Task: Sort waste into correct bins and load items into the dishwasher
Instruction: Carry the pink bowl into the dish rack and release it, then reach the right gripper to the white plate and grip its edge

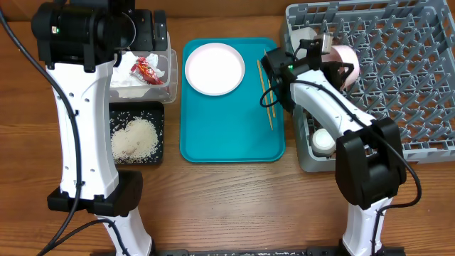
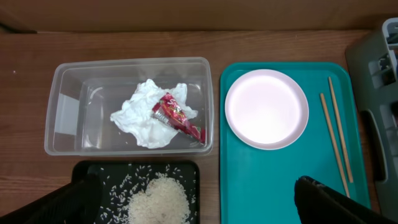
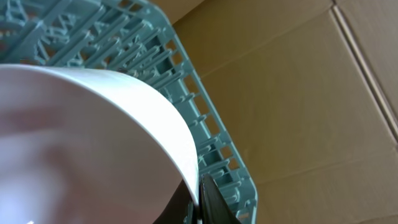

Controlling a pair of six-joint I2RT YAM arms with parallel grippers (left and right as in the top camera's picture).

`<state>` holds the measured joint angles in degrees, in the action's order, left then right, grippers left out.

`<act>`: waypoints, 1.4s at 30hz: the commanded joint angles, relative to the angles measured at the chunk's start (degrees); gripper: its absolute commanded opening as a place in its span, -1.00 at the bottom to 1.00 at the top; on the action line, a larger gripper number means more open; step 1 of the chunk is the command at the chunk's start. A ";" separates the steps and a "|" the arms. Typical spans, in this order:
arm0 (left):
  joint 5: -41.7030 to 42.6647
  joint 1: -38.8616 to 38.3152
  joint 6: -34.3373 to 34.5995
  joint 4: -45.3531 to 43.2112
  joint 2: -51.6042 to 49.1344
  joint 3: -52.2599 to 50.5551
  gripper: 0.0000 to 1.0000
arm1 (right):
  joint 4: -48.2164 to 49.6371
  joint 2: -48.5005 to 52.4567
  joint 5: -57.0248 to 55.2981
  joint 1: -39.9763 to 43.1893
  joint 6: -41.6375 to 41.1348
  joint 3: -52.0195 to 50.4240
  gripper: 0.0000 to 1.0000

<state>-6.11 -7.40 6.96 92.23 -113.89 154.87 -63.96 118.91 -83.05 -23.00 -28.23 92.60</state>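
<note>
The dish (image 1: 346, 62) is held on edge by the right gripper (image 1: 325, 51), pinched at the rim, with the rack (image 1: 398, 64) directly below the hand. In the wrist view two dark fingers are seen against the white rim, so the grip is judged narrow, closed on that thin edge. Whether it is a plate or a bowl cannot be told. It is likely stiff, smooth and breakable, light enough for a rim pinch but apt to swing or slip, so it is best lowered gently between pegs, not dropped. A cup (image 1: 322, 141) is seated in the rack corner, back toward the arm's base from the hand. On the other side, the left gripper (image 2: 194, 186) is spread wide and empty above the tub (image 2: 62, 112) and black tray (image 2: 118, 167). The napkin (image 2: 143, 115) and wrapper (image 2: 177, 115) are seen in the tub just ahead of its fingers, the rice (image 2: 158, 199) between them. Off to its right, on the teal tray (image 2: 261, 180), the plate (image 2: 266, 109) and chopsticks (image 2: 336, 143) are waiting. The plate is best taken at the rim. The thin, light sticks are best pinched together mid-length, since rolling is likely.
</note>
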 commanded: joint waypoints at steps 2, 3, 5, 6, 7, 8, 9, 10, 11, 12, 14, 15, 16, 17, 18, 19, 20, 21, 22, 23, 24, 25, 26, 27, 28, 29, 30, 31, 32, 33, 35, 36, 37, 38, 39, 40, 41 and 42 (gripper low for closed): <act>-0.44 -0.13 -0.09 0.11 0.74 -0.04 0.99 | 2.29 0.26 -0.31 -0.07 -0.92 -3.41 -0.92; -0.46 -0.13 -0.09 0.11 0.74 -0.04 0.99 | 2.45 0.26 -0.20 -0.09 -0.92 -3.76 -0.92; -0.46 -0.13 -0.09 0.11 0.74 -0.04 1.00 | 2.49 0.26 0.26 -0.20 -0.94 -4.13 -0.92; -0.44 -0.13 -0.09 0.11 0.74 -0.04 1.00 | 2.49 0.26 0.70 -0.31 -0.94 -4.13 -0.92; -0.44 -0.13 -0.09 0.11 0.74 -0.04 1.00 | 2.49 0.26 0.87 -0.50 -0.92 -4.13 -0.92; -0.44 -0.13 -0.09 0.11 0.74 -0.04 1.00 | 2.36 0.26 0.85 -0.94 -0.92 -4.13 -0.92; -0.44 -0.13 -0.09 0.11 0.74 -0.04 0.99 | 2.14 0.26 0.83 -1.79 -0.70 -4.13 -0.92; -0.44 -0.13 -0.09 0.11 0.74 -0.04 1.00 | 1.90 0.26 0.83 -2.64 -0.20 -4.13 -0.92; -0.44 -0.13 -0.09 0.11 0.74 -0.04 0.99 | 1.73 0.26 0.83 -3.21 0.00 -4.13 -0.92; -0.44 -0.13 -0.09 0.11 0.74 -0.04 1.00 | 1.51 0.26 0.83 -3.69 -0.02 -4.13 -0.92; -0.44 -0.13 -0.09 0.11 0.74 -0.04 1.00 | 1.05 0.26 0.83 -4.74 -0.02 -4.13 -0.92; -0.46 -0.13 -0.09 0.11 0.74 -0.04 1.00 | 0.74 0.26 0.85 -5.25 -0.02 -4.13 -0.88; -0.46 -0.13 -0.09 0.11 0.74 -0.04 1.00 | 0.52 0.26 0.85 -5.79 -0.04 -4.13 -0.76; -0.46 -0.13 -0.09 0.11 0.74 -0.04 1.00 | 0.37 0.26 0.83 -6.27 -0.04 -4.13 -0.67; -0.46 -0.13 -0.09 0.11 0.74 -0.04 1.00 | 0.20 0.26 0.83 -6.75 -0.04 -4.13 -0.56; -0.44 -0.13 -0.09 0.11 0.74 -0.04 1.00 | 0.17 0.26 0.85 -7.21 -0.04 -4.13 -0.48; -0.44 -0.13 -0.09 0.13 0.74 -0.04 0.99 | 0.17 0.26 0.85 -7.56 -0.04 -4.13 -0.38; -0.44 -0.13 -0.09 0.11 0.74 -0.04 1.00 | 0.17 0.26 0.85 -8.02 -0.04 -4.13 -0.25; -0.46 -0.13 -0.09 0.11 0.74 -0.04 0.99 | 0.20 0.26 0.85 -8.41 -0.04 -4.09 -0.12; -0.44 -0.13 -0.09 0.11 0.74 -0.04 1.00 | 0.26 0.26 0.85 -8.94 -0.04 -4.02 0.01; -0.46 -0.13 -0.09 0.11 0.74 -0.04 1.00 | 0.28 0.24 0.83 -9.38 -0.07 -3.89 0.11; -0.44 -0.13 -0.09 0.11 0.74 -0.04 0.99 | 0.28 0.24 0.87 -9.84 -0.07 -3.58 0.17; -0.44 -0.13 -0.09 0.11 0.74 -0.04 1.00 | 0.31 0.24 1.31 -10.25 -0.07 -3.02 0.23; -0.44 -0.13 -0.09 0.11 0.74 -0.04 1.00 | 0.26 0.17 2.03 -10.56 -0.04 -2.16 0.28; -0.44 -0.13 -0.09 0.11 0.74 -0.04 1.00 | 0.22 0.04 2.89 -10.75 -0.04 -1.40 0.29; -0.46 -0.11 -0.09 0.11 0.74 -0.04 1.00 | 0.22 -0.33 4.20 -10.97 -0.04 -0.15 0.29; -0.46 -0.11 -0.09 0.11 0.74 -0.04 1.00 | 0.26 -0.85 5.42 -11.08 -0.07 1.03 0.30; -0.46 -0.13 -0.09 0.11 0.74 -0.04 1.00 | 0.26 -1.46 6.34 -11.19 -0.07 2.10 0.33; -0.46 -0.13 -0.09 0.11 0.74 -0.04 0.99 | 0.31 -2.12 7.45 -11.19 -0.04 3.34 0.41; -0.44 -0.13 -0.09 0.11 0.74 -0.04 1.00 | 0.57 -2.95 9.03 -11.21 -0.04 4.85 0.51; -0.46 -0.13 -0.09 0.11 0.74 -0.04 1.00 | 2.43 -4.98 17.11 -11.21 1.16 9.60 0.82; -0.46 -0.13 -0.09 0.11 0.74 -0.04 1.00 | 3.61 -5.44 21.75 -11.21 2.80 11.08 0.87; -0.44 -0.13 -0.09 0.11 0.74 -0.04 0.99 | 5.20 -5.84 29.11 -11.06 5.03 12.92 0.89; -0.46 -0.13 -0.09 0.11 0.74 -0.04 0.99 | 6.03 -6.12 36.15 -10.99 6.01 14.38 0.90; -0.46 -0.13 -0.09 0.11 0.74 -0.04 0.99 | 6.51 -6.27 42.69 -10.82 5.97 15.65 0.93; -0.46 -0.13 -0.07 0.11 0.74 -0.04 1.00 | 7.28 -6.32 49.90 -10.73 5.97 16.68 0.99; -0.44 -0.13 -0.09 0.11 0.74 -0.04 1.00 | 8.39 -6.32 56.06 -10.69 5.99 17.22 1.00; -0.46 -0.13 -0.09 0.11 0.74 -0.04 0.99 | 9.94 -6.29 61.37 -10.60 5.95 17.18 1.00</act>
<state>-6.11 -7.40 6.96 92.23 -113.89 154.87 -56.29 115.59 -47.83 -34.04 -23.92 107.24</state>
